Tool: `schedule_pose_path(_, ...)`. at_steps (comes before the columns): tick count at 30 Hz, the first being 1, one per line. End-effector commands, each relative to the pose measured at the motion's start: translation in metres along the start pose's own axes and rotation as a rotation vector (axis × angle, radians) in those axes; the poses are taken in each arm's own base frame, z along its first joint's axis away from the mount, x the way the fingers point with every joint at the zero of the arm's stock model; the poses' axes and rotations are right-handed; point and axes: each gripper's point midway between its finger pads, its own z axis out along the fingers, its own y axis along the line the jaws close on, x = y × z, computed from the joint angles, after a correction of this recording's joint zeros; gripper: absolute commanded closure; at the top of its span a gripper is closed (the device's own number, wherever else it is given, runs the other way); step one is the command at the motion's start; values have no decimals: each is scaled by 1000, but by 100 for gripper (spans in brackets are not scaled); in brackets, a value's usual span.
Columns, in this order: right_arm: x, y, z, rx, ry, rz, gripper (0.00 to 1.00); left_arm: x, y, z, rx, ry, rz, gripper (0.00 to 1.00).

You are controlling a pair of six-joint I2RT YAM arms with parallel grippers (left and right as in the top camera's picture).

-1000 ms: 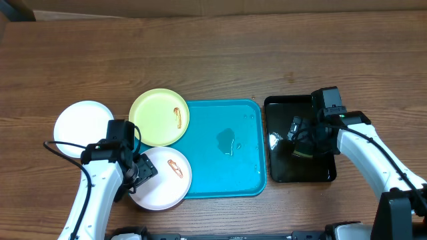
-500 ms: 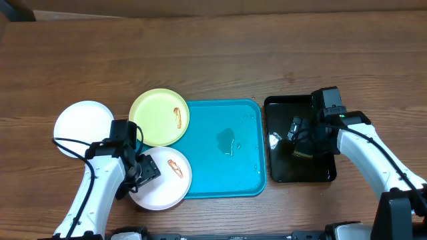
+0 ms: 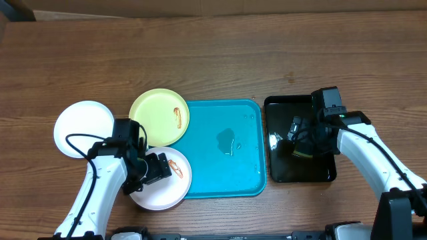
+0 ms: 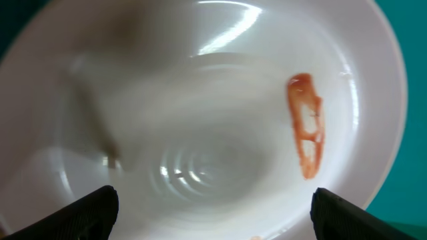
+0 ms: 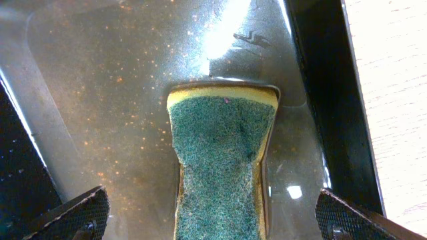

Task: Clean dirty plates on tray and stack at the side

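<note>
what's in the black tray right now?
A sponge, green scrubbing face up, yellow foam at its edge, lying on the black tray's wet-looking floor. Its underside is hidden, and the right arm covers part of the tray from overhead.

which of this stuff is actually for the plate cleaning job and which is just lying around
For the job: smeared white plate, smeared green plate, plain white plate off to the side, turquoise tray, sponge, black tray holding it.
Just lying about: only the cardboard at the back.
</note>
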Motion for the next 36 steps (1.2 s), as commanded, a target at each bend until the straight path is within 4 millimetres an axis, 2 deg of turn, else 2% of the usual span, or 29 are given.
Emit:
schedule_pose_path(1, -2, -1, 0, 6, -11, 5, 0, 9, -29, 0, 157, 46, 82, 8)
schedule_pose_path(4, -2, -1, 0, 6, -11, 5, 0, 8, -51, -2, 255, 41, 121, 16)
schedule_pose_path(6, -2, -1, 0, 6, -11, 5, 0, 8, -63, -3, 287, 33, 145, 27)
schedule_pose_path(13, -2, -1, 0, 6, -11, 5, 0, 6, -85, 4, 243, -15, 103, 50)
schedule_pose_path(19, -2, -1, 0, 6, -11, 5, 0, 17, -113, 10, 214, -59, 146, 54)
schedule_pose_path(23, -2, -1, 0, 6, -11, 5, 0, 20, -116, 14, 163, -101, 110, 68)
schedule_pose_path(24, -2, -1, 0, 6, -11, 5, 0, 18, -116, 14, 155, -115, 118, 69)
schedule_pose_path(27, -2, -1, 0, 6, -11, 5, 0, 1, -99, 0, 50, -179, 121, 66)
schedule_pose_path(29, -2, -1, 0, 6, -11, 5, 0, -13, -84, -25, -27, -198, 104, 59)
schedule_pose_path(31, -2, -1, 0, 6, -11, 5, 0, -28, -62, -61, -120, -222, 71, 52)
schedule_pose_path(33, -3, -1, 0, 6, -11, 5, 0, -41, -39, -96, -186, -244, 13, 35)
schedule_pose_path(34, -2, -1, 0, 6, -11, 5, 0, -45, -29, -108, -199, -247, -16, 32)
schedule_pose_path(36, -2, -1, 0, 6, -11, 5, 0, -50, -10, -121, -208, -243, -74, 30)
